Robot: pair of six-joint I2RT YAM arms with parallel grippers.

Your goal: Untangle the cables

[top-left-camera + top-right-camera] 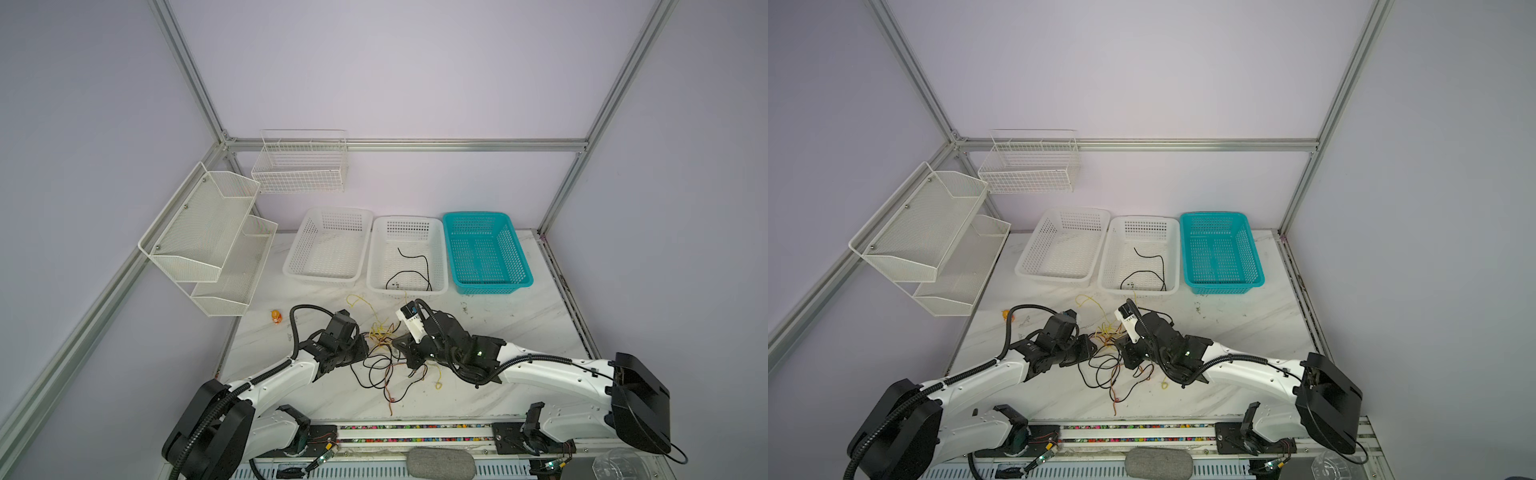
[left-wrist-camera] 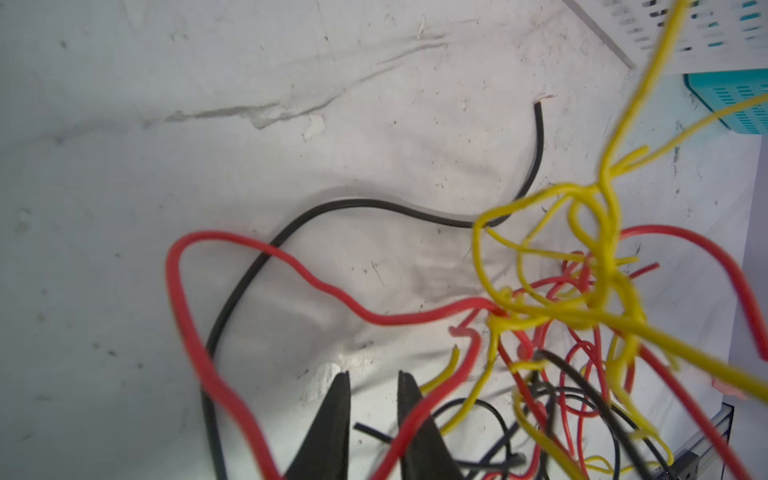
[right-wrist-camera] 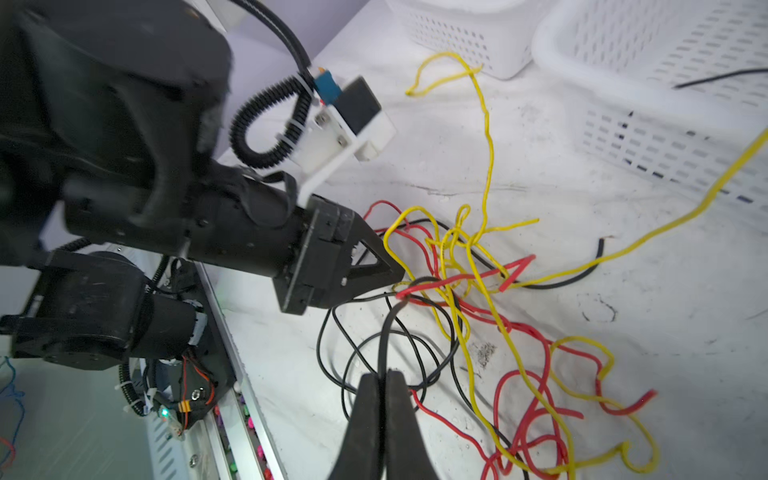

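Note:
The cables (image 1: 384, 353) (image 1: 1108, 357) lie in a tangled heap of black, yellow and red strands on the marble table between my two arms. In the left wrist view the knot (image 2: 582, 291) sits off to one side of my left gripper (image 2: 374, 376). Its jaws stand a little apart; a red cable (image 2: 428, 399) crosses one finger and a black cable end lies between them. My right gripper (image 3: 384, 374) is shut on a black cable (image 3: 384, 332) that rises from its tips. The left gripper (image 3: 399, 276) points into the heap from the opposite side.
Three baskets stand in a row behind the heap: a white one (image 1: 320, 280), a white one (image 1: 407, 289) with a single black cable (image 1: 415, 266) in it, and a teal one (image 1: 492, 286). Mesh shelves (image 1: 208, 232) hang at the left. A small orange object (image 1: 276, 316) lies nearby.

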